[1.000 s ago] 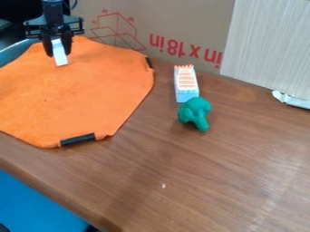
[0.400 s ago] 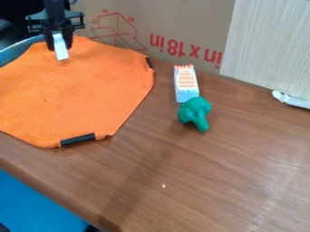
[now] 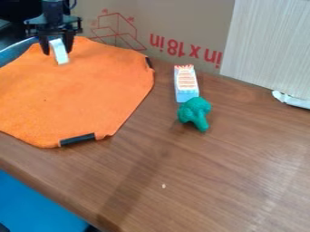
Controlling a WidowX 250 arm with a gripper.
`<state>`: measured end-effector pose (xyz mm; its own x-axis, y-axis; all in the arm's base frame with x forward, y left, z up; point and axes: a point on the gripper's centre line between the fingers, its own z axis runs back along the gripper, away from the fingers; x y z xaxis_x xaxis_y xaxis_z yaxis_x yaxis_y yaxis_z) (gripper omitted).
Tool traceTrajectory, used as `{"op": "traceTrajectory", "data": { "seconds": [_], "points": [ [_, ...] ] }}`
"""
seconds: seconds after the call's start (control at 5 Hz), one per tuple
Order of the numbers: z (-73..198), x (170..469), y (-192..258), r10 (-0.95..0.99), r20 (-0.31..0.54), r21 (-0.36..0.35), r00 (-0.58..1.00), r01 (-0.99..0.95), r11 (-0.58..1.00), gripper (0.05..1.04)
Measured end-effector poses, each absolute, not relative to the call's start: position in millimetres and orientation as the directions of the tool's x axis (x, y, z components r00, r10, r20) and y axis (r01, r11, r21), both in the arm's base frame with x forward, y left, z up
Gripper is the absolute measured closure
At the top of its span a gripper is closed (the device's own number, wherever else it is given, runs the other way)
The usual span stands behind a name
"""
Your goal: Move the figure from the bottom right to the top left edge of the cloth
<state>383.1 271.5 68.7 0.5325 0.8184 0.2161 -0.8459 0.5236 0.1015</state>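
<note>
The orange cloth runs out of view at its left side, so that part of its outline is hidden. Over its top left part hangs the gripper, its arm cut off above. The 2 fingers are spread, 1 to either side of the white figure; whether either touches it, I cannot tell. The figure leans a little near the cloth's top left edge, its upper end partly hidden and its details too small to make out. Past that edge, a blue-grey curved rim is cut off, with any contents hidden. To the right of the cloth, on the counter, lies a small carton; what it holds is unclear. Its near end meets or is overlapped by green toy broccoli, also right of the cloth.
</note>
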Motion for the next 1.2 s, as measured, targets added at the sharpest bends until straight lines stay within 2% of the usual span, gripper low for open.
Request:
{"op": "traceTrajectory", "data": {
  "seconds": [0.2, 0.4, 0.6, 0.8, 1.2],
  "points": [
    [56.9, 377.8, 268.0, 0.815, 0.191, 0.114, 0.547, -0.837, 0.535, 0.091],
    [65.8, 376.0, 262.8, 0.81, 0.194, 0.09, 0.553, -0.832, 0.547, 0.083],
    [95.3, 368.4, 252.4, 0.803, 0.219, 0.03, 0.554, -0.826, 0.562, 0.083],
    [113.0, 355.9, 251.3, 0.806, 0.23, 0.0, 0.545, -0.828, 0.56, 0.083],
    [162.9, 324.5, 235.9, 0.778, 0.24, 0.024, 0.58, -0.805, 0.593, 0.083]
  ]
}}
